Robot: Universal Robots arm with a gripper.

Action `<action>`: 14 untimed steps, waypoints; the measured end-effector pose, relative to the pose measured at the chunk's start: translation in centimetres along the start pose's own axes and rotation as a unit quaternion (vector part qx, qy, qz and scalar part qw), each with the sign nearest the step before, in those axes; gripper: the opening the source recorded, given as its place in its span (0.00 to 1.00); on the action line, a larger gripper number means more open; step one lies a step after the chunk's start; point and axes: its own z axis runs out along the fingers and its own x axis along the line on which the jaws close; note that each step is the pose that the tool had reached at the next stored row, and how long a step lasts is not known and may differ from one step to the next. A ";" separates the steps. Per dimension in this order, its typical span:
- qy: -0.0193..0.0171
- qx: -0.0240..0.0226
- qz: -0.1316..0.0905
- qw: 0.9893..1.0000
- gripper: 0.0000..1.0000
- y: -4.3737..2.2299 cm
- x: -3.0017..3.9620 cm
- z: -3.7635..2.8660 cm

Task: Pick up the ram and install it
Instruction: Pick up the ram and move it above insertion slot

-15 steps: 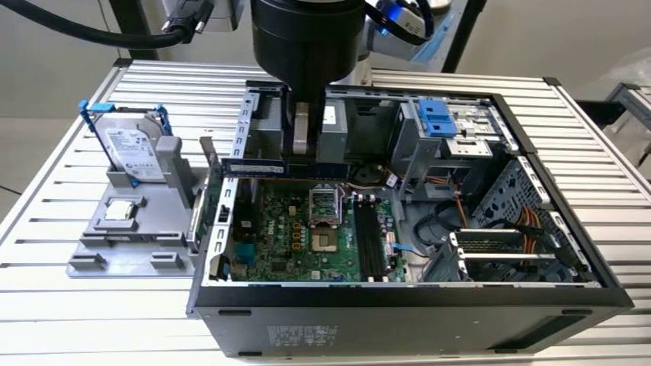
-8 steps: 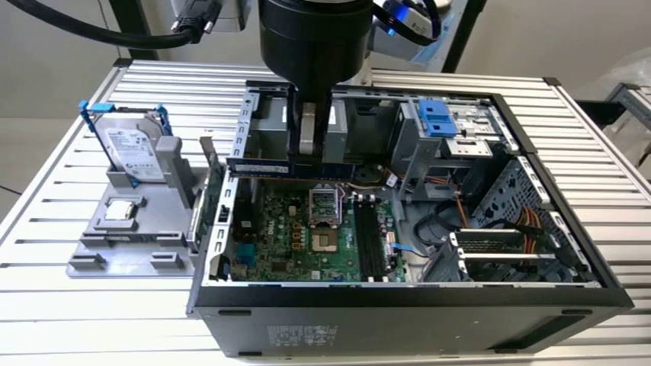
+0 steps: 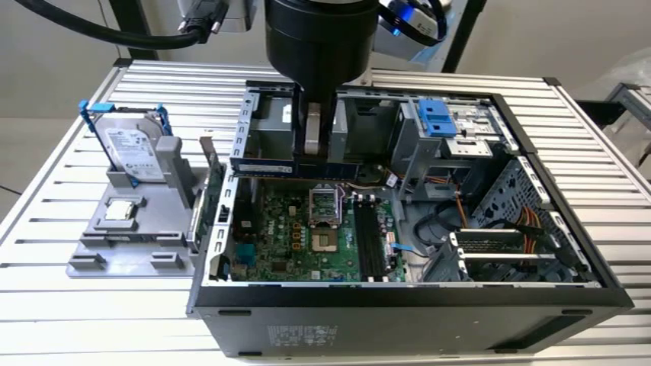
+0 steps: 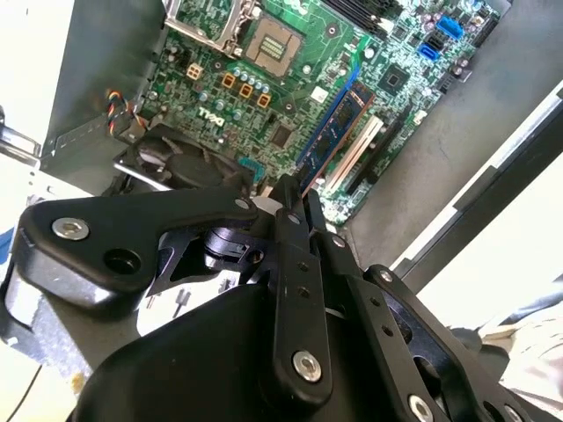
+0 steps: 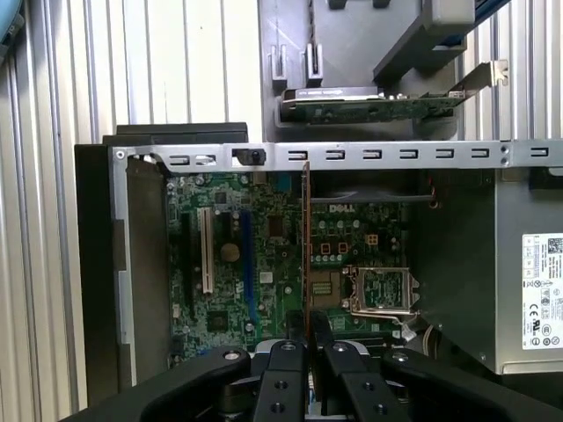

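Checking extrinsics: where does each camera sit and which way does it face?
Exterior view: off-arm, raised, looking down into the open case; arm and gripper show.
First wrist view: behind the jaws, looking straight along them at the motherboard.
Second wrist view: beside the jaws, slanted at the motherboard.
Shared: the ram held in the jaws.

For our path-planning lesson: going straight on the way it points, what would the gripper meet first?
Probably the motherboard, beside the processor socket. The gripper, jaws shut on the ram, points down into the open case, so the ram's edge would touch first; depth is unclear.
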 end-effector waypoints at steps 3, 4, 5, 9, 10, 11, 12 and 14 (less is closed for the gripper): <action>0.000 0.000 0.000 1.000 0.00 -0.13 -0.01 -0.01; 0.000 0.000 0.000 1.000 0.00 -0.18 -0.01 -0.01; 0.000 0.000 0.001 1.000 0.00 -0.22 -0.01 0.00; 0.000 0.000 0.001 1.000 0.00 -0.38 -0.02 -0.01; 0.000 0.000 0.001 1.000 0.00 -0.42 -0.02 -0.01; 0.000 0.000 0.001 1.000 0.00 -0.46 -0.03 -0.01; 0.000 0.000 0.001 1.000 0.00 -0.50 -0.03 -0.01; 0.000 0.000 0.001 1.000 0.00 -0.58 -0.03 -0.01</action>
